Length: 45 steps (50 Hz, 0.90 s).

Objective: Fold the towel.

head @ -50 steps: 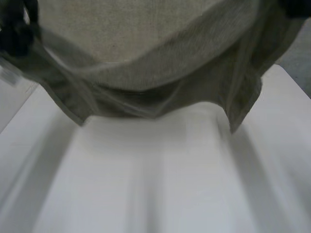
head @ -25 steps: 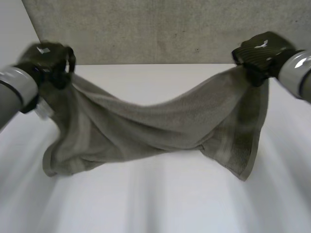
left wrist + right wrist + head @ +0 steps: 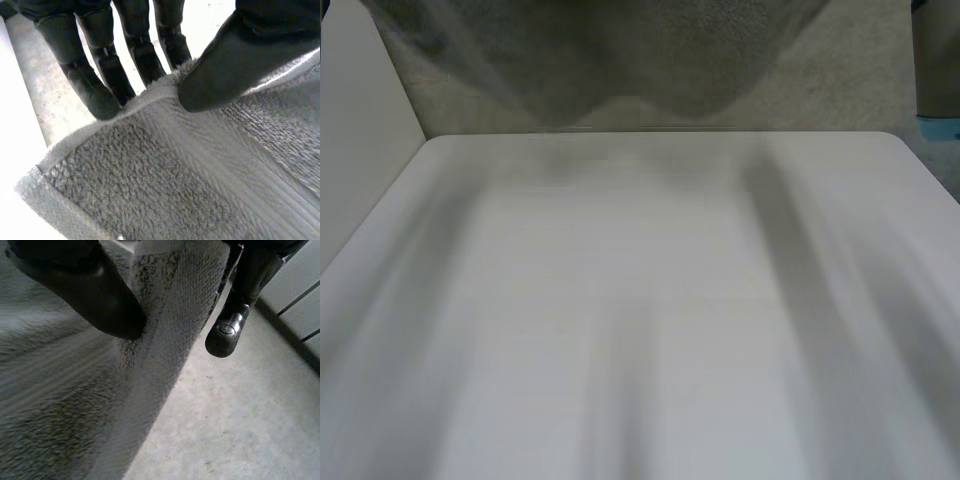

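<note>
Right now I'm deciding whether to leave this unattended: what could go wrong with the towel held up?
1. The left hand pinches the towel close to its edge, thumb against fingers; so little cloth in the pinch could slip out.
2. The right hand likewise pinches a narrow edge strip.
3. The towel hangs clear of the table, so a slip might drop it in a heap.

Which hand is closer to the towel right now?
Neither: both hold the towel. The left hand pinches its edge beside a corner; the right hand pinches an edge too.
</note>
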{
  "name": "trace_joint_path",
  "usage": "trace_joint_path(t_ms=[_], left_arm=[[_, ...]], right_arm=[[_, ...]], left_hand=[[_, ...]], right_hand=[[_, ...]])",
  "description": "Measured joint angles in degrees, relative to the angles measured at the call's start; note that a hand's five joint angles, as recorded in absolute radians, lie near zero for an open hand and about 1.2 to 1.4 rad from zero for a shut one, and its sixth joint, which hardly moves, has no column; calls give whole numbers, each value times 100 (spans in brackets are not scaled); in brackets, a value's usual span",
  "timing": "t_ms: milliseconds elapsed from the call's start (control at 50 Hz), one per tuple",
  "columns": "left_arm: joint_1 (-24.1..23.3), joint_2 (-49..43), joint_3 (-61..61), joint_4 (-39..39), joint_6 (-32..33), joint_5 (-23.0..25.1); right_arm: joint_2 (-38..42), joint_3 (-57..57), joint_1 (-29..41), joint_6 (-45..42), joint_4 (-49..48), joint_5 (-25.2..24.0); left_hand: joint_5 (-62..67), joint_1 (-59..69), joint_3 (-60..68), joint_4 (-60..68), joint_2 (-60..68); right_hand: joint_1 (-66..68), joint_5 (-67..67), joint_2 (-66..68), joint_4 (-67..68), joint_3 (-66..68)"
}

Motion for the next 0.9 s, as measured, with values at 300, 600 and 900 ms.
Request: trace_joint_path(t_ms=[300,600,900], left_arm=[[-12,-482,-2399,-77,261,97],[-36,-1211,-3670,-198,1964,94],[-42,-424,-4500,-344,2080,450]], right_arm=[[375,1637,-63,9,1520,-718],[1015,2748,-66,-952,2428,-558],[-57,3607,-101,-475,2751,96]], left_hand=[[11,0,4,0,0],[11,0,6,0,0],[11,0,6,0,0]], right_hand=[[0,0,0,1,0],[0,0,0,1,1],[0,0,1,1,1]])
